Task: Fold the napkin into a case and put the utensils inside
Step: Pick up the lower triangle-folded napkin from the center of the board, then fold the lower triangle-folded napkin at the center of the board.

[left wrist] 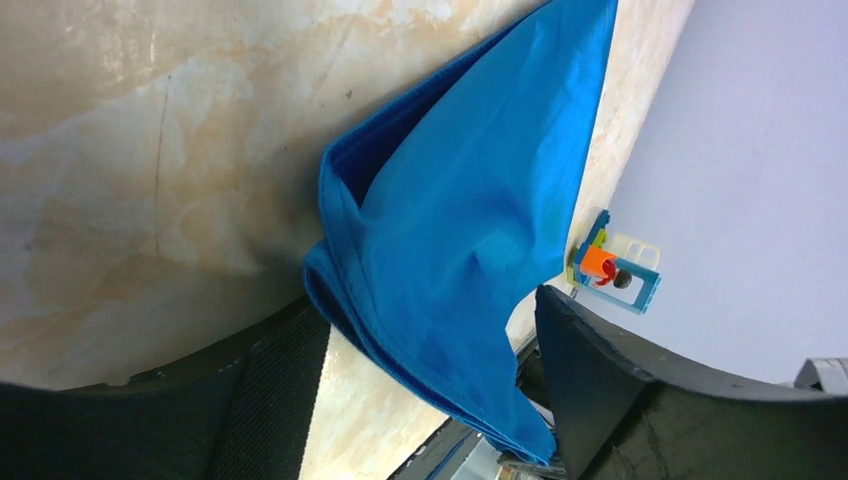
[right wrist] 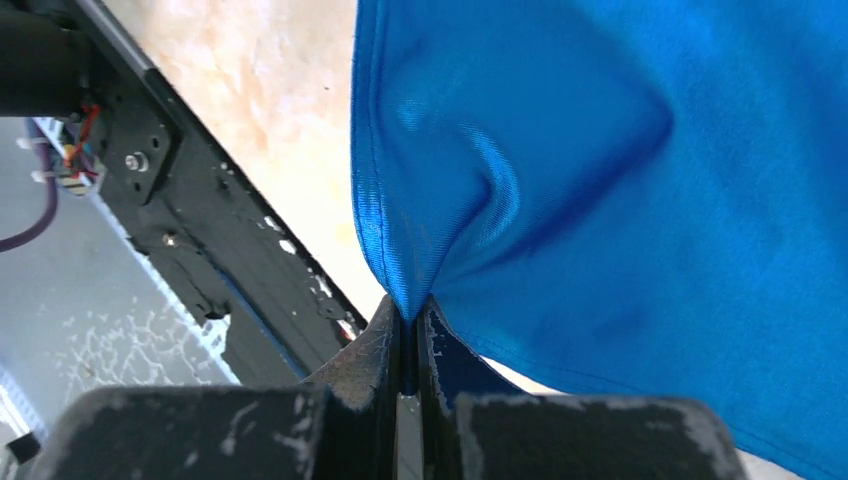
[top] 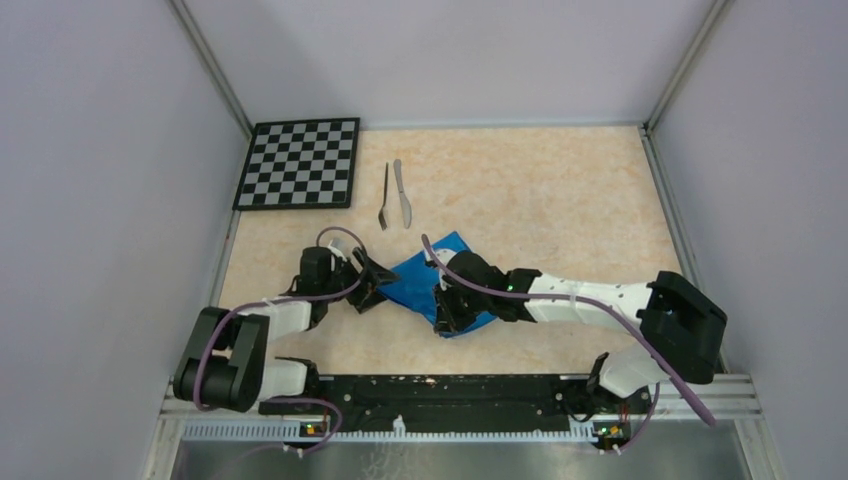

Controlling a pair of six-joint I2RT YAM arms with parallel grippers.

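Napkin [top: 425, 280]: lies bunched and part-folded a little left of the middle of the bench [top: 580, 190], toward the near edge, between both tools. Shows doubled, layered edges along its left fold in the left wrist view, and one pointed corner reaching toward the far edge.

Left tool [top: 372, 287]: stands wide, fingers [left wrist: 265, 395] on either side of the napkin's left folded end. Cannot tell whether either finger presses the cloth.

Right tool [right wrist: 408, 318]: clamped tight on the napkin's hem at its near-right corner, gathering the cloth into a pucker above the pinch. Sits close to the black rail [top: 450, 385] along the near edge.

Fork [top: 384, 197] and knife [top: 402, 193]: lie side by side, almost parallel, apart from each other, lengthwise from far to near. Rest just right of the checkerboard [top: 300, 163], which fills the far-left corner. Near ends close to the napkin's far corner, not touching it.

Room: bench surface stretches right of the napkin to the right and far-right edges, crossed only by the right arm. Narrower strip between the napkin and the left edge, taken up by the left arm.
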